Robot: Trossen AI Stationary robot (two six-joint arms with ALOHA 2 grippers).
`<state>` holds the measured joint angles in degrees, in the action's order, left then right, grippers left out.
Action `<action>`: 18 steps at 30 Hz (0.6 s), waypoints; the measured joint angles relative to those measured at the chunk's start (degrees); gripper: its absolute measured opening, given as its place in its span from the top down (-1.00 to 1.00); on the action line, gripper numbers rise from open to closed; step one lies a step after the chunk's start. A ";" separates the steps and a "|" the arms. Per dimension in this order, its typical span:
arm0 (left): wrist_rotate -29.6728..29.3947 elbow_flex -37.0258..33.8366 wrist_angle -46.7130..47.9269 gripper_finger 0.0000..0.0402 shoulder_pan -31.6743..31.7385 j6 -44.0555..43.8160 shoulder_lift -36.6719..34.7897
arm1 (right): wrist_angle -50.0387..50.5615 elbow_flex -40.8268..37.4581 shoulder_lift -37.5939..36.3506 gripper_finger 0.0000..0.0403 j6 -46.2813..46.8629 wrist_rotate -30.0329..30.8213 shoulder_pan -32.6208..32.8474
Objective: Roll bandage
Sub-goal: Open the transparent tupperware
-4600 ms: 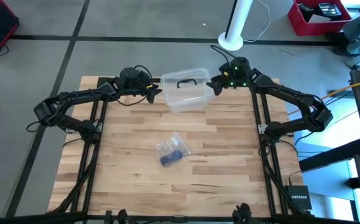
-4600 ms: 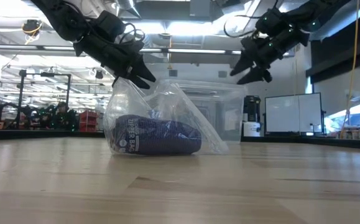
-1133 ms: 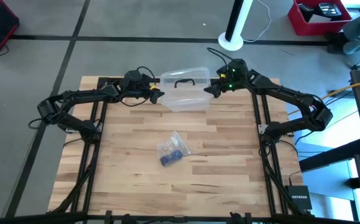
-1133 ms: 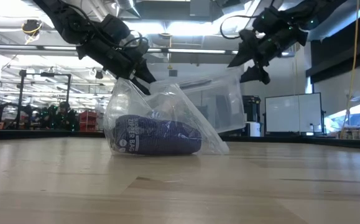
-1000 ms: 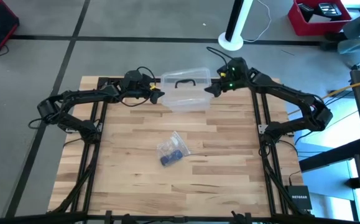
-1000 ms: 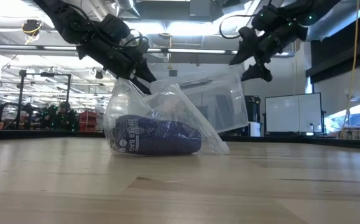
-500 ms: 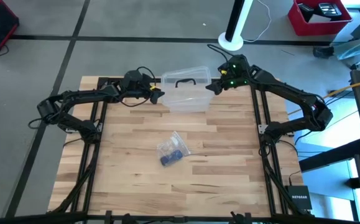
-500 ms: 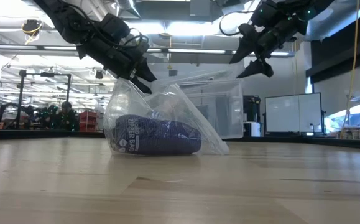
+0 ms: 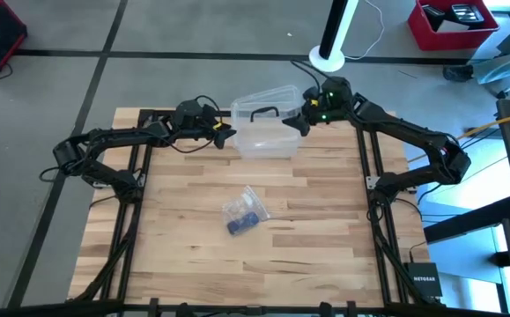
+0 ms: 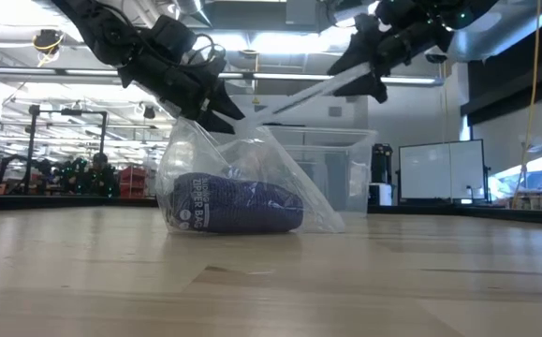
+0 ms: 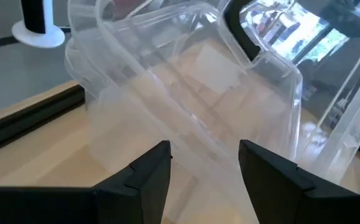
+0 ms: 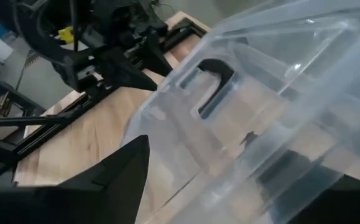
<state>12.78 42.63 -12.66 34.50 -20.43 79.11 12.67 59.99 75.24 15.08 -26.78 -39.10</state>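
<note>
Bandage (image 9: 243, 225): dark blue roll inside clear bag (image 9: 240, 207), lying on table (image 9: 325, 246) near its centre, well apart from both claws; same roll in low view (image 10: 238, 208), bag sides peaked above it

Clear box (image 9: 265, 139) at far edge of table, midway along it. Lid (image 9: 264, 101) with black handle (image 9: 262, 113) tilted up on right side, hinged open above box body

Right claw (image 9: 302, 121): at right end of box, gripping raised lid edge, lid held slanted in low view (image 10: 299, 96)

Left claw (image 9: 228, 134): at left end of box, fingers (image 11: 145, 174) spread open, box wall just in front between them, nothing gripped
</note>
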 joint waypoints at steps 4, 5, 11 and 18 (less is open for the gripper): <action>-0.05 0.00 0.15 0.10 -0.11 1.01 0.00 | -0.15 0.00 -0.03 -0.15 -1.94 3.28 2.44; -0.03 0.00 0.14 0.10 -0.11 1.02 0.00 | -0.01 -0.01 -0.07 -0.04 -1.96 3.69 2.88; 0.07 0.11 -0.37 0.10 -0.09 3.59 -0.71 | 0.09 0.02 -0.28 0.81 -1.73 1.58 2.89; -0.18 0.02 1.09 0.10 -0.13 6.93 -7.51 | -0.93 0.65 -3.67 0.83 -3.03 3.58 4.89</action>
<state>12.60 42.65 -11.57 34.37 -13.50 71.60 11.74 60.64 71.57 12.05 -23.20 -34.21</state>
